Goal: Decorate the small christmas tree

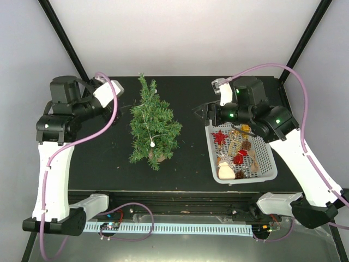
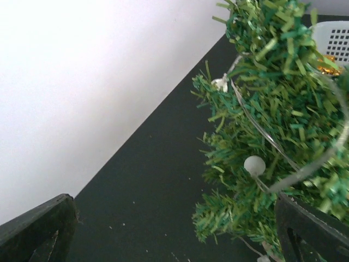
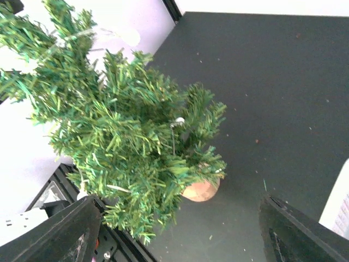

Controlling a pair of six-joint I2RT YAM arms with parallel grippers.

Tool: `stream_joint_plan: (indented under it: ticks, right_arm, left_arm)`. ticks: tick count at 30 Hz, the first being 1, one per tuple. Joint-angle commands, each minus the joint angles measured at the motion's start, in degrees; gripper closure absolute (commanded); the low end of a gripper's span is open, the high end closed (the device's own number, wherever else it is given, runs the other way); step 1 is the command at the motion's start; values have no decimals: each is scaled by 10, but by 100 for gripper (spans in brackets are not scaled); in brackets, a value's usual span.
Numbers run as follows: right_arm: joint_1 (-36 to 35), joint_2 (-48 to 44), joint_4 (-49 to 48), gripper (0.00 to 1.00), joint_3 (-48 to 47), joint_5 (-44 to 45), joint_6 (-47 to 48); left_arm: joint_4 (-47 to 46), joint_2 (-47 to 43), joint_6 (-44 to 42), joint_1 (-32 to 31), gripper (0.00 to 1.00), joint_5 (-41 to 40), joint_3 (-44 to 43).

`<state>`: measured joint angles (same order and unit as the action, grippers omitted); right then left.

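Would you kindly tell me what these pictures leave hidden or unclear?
- Basket far end: top view, covered by the right arm.
- Tree base: left wrist view, beyond the frame or behind branches.

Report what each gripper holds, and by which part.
Nothing: left gripper and right gripper are both open and empty; the small christmas tree stands ungripped.
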<state>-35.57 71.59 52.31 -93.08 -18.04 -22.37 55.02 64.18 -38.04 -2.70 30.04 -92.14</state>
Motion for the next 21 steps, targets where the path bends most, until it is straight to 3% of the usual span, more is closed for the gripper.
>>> stream_joint_plan:
  ticks: [1,6,12,17,21]
  right_arm:
    - [3,-17,61,20,-8,34,6]
    - [4,-38,100,19,26,60,-24]
    - [3,-107,62,20,198,23,-60]
    - [-10,-126,38,23,294,21,-75]
    - [-48,-106,27,25,320,27,-91]
  left_arm:
    - [69,-26,10,12,1,17,-19]
    - [148,-43,25,24,1,-21,-43]
    - [245,-48,72,32,1,-21,-68]
    - [288,-44,85,60,1,22,-62]
    - [288,-17,85,128,1,109,-56]
